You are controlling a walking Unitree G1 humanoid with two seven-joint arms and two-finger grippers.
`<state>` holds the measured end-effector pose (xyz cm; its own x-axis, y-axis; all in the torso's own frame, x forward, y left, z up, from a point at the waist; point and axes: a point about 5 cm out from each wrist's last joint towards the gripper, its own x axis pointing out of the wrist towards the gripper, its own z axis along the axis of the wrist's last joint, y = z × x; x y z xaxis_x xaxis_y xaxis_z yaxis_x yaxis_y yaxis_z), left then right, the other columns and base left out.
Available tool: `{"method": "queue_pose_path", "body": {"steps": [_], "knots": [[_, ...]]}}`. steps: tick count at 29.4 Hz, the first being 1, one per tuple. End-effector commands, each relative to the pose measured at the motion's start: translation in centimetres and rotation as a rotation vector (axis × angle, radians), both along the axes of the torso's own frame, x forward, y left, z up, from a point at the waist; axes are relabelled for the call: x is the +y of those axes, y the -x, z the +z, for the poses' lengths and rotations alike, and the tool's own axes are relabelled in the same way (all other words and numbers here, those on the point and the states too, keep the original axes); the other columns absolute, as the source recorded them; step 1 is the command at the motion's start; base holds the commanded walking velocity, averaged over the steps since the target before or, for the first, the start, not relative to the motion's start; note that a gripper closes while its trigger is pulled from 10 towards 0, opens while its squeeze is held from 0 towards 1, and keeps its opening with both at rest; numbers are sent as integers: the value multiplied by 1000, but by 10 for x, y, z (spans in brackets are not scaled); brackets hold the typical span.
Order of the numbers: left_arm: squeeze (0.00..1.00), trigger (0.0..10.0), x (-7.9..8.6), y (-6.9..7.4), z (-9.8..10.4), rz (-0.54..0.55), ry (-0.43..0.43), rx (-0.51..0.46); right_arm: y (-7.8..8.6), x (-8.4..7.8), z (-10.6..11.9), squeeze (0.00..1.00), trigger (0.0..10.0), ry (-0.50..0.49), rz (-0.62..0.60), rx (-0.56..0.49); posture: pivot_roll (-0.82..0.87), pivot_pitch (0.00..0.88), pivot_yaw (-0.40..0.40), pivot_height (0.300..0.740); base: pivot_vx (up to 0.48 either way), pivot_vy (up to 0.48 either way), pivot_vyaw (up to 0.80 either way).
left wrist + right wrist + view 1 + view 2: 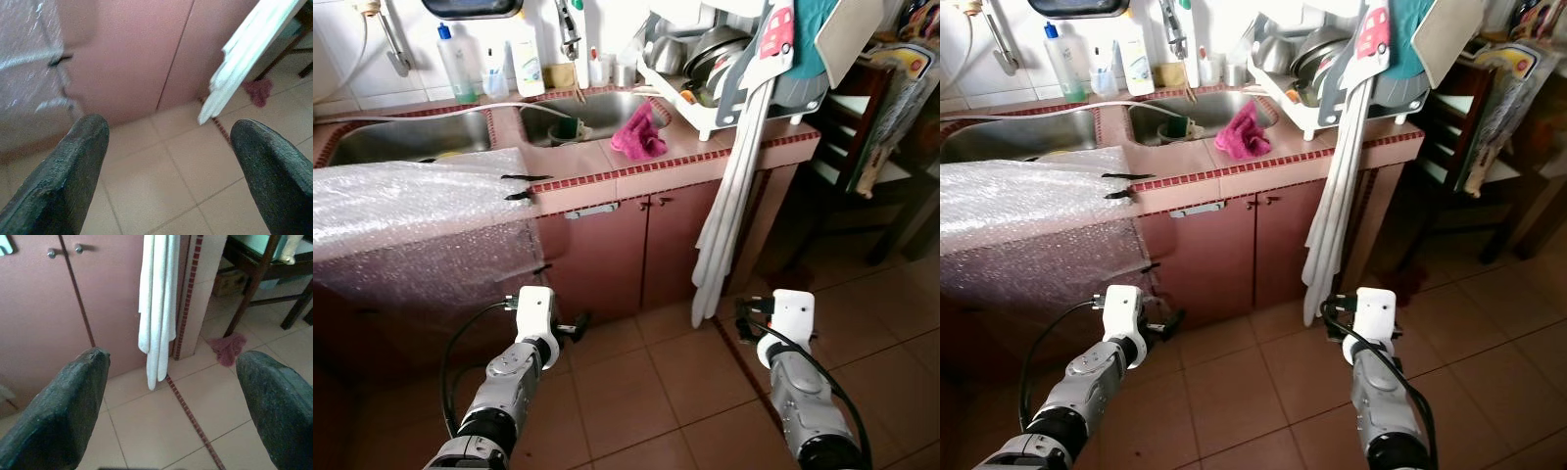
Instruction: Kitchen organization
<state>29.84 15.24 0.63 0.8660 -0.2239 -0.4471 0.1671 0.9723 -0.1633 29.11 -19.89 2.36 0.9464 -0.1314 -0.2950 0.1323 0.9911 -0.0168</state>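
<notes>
Up on the counter (pixel 636 176) by the sink: pink cloth (pixel 641 135), well above and ahead of both grippers. Left gripper (pixel 166 161) and right gripper (pixel 171 401) low over floor tiles, fingers spread wide, holding nothing. Neither clearly nearer.

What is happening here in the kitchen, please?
The robot stands before the pink counter, handling nothing yet. Its left pincer and right pincer are both open and empty, held low above the tiled floor. A pink cloth lies by the sink, bubble wrap covers the counter's left part, and a white towel hangs in front of the cabinet.
</notes>
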Motion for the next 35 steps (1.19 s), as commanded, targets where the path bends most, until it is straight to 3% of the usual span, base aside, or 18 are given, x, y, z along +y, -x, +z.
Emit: {"method": "queue_pose_path", "body": {"steps": [1,8,12,23,35], "knots": [[0,10000,3,-2,2,1,-12,-8,0,3,-1,0,10000,-6,9,2,-26,0,14,740,0,-431,0],[0,10000,7,-2,1,20,0,-3,1,3,-5,0,10000,-2,7,16,-22,0,13,740,0,-109,0],[0,10000,13,-3,1,30,-37,0,2,4,-5,0,10000,-1,9,19,-21,0,12,740,0,0,0],[0,10000,18,-3,1,44,-3,-8,-1,3,-5,0,10000,7,14,17,-23,0,9,740,0,0,0],[0,10000,14,-1,-1,22,17,-7,1,3,-7,0,10000,29,20,26,-24,0,9,740,321,0,0]]}}
